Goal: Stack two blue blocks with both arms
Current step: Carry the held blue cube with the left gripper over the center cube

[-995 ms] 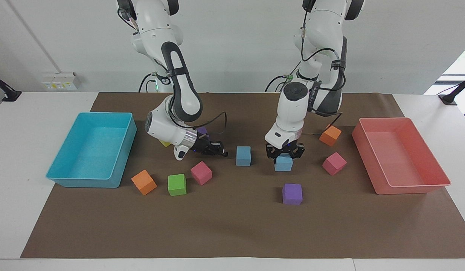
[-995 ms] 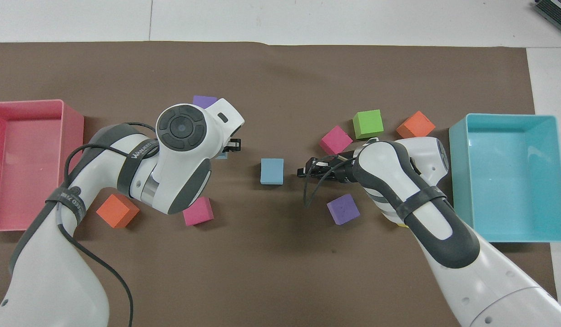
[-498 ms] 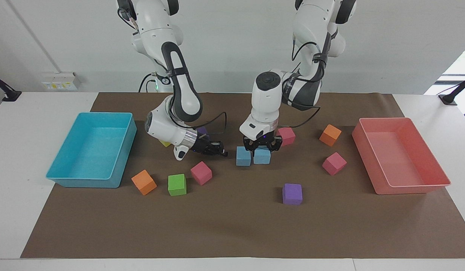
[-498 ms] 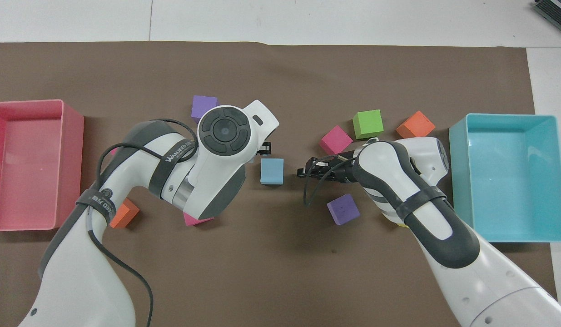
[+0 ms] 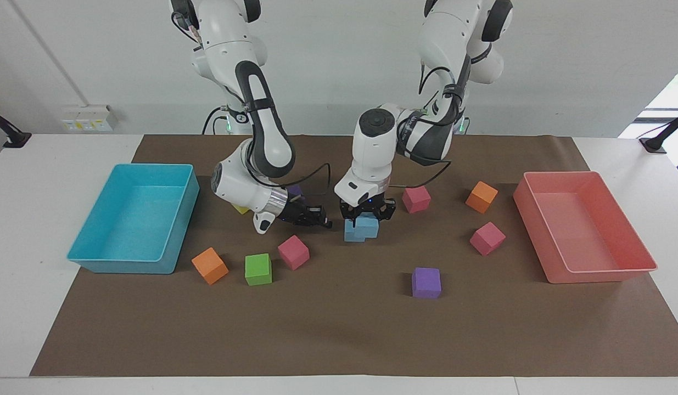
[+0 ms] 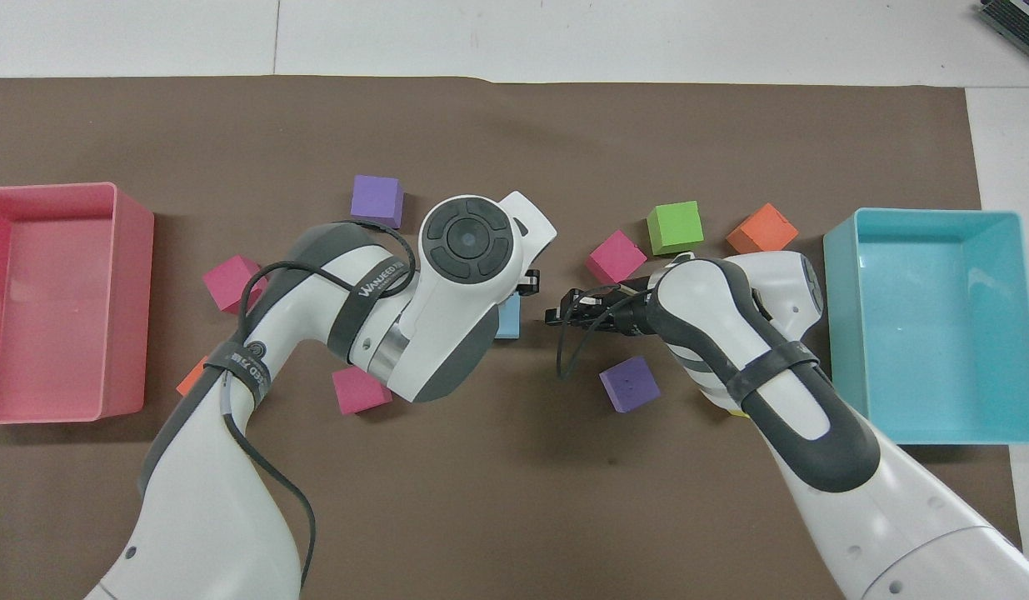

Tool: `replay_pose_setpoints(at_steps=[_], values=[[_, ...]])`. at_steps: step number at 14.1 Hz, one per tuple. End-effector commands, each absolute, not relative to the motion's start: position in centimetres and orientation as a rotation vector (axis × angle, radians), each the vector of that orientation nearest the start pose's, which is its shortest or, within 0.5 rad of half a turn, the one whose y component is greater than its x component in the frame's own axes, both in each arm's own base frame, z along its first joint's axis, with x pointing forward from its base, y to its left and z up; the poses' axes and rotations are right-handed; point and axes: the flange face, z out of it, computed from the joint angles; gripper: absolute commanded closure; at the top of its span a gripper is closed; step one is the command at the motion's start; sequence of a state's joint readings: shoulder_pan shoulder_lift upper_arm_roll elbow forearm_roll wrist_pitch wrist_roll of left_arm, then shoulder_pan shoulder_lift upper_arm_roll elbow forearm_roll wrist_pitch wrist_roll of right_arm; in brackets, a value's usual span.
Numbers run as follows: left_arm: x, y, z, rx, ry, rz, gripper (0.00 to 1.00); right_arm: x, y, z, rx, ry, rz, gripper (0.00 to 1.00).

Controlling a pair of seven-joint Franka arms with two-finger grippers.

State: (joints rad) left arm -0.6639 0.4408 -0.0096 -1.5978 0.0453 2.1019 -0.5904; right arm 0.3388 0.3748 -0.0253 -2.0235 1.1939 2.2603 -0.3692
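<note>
My left gripper (image 5: 367, 214) is shut on one blue block (image 5: 369, 224) and holds it well above the mat, partly over the second blue block (image 5: 349, 235). The held block sits offset toward the left arm's end of the table. The second blue block rests on the brown mat. In the overhead view the left arm's wrist (image 6: 468, 242) covers both blocks, and only a sliver of blue (image 6: 507, 318) shows. My right gripper (image 5: 318, 220) waits low over the mat beside the resting block, toward the right arm's end; it also shows in the overhead view (image 6: 554, 315).
A teal tray (image 5: 91, 252) stands at the right arm's end and a pink tray (image 5: 602, 269) at the left arm's end. Orange (image 5: 209, 265), green (image 5: 258, 269), pink (image 5: 293, 252) and purple (image 5: 426, 282) cubes lie farther out. Pink (image 5: 416, 198) and orange (image 5: 481, 196) cubes lie nearer.
My left gripper has carried its blue block across the mat toward the right arm's end, up to and partly over the other blue block. The right arm has not moved.
</note>
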Motion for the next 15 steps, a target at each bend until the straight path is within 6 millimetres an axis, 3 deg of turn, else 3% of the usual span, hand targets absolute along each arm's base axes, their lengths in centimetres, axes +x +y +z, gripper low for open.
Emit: replay_pose_setpoints(at_steps=[1, 15], values=[[53.2, -43.6, 37.9, -3.138, 0.146, -0.087, 1.0, 56.0, 20.9, 26.3, -2.281, 0.215, 0.079, 1.0], [51.4, -43.1, 36.6, -3.118, 0.128, -0.037, 1.0, 56.1, 20.8, 26.3, -2.282, 0.216, 0.076, 1.0]])
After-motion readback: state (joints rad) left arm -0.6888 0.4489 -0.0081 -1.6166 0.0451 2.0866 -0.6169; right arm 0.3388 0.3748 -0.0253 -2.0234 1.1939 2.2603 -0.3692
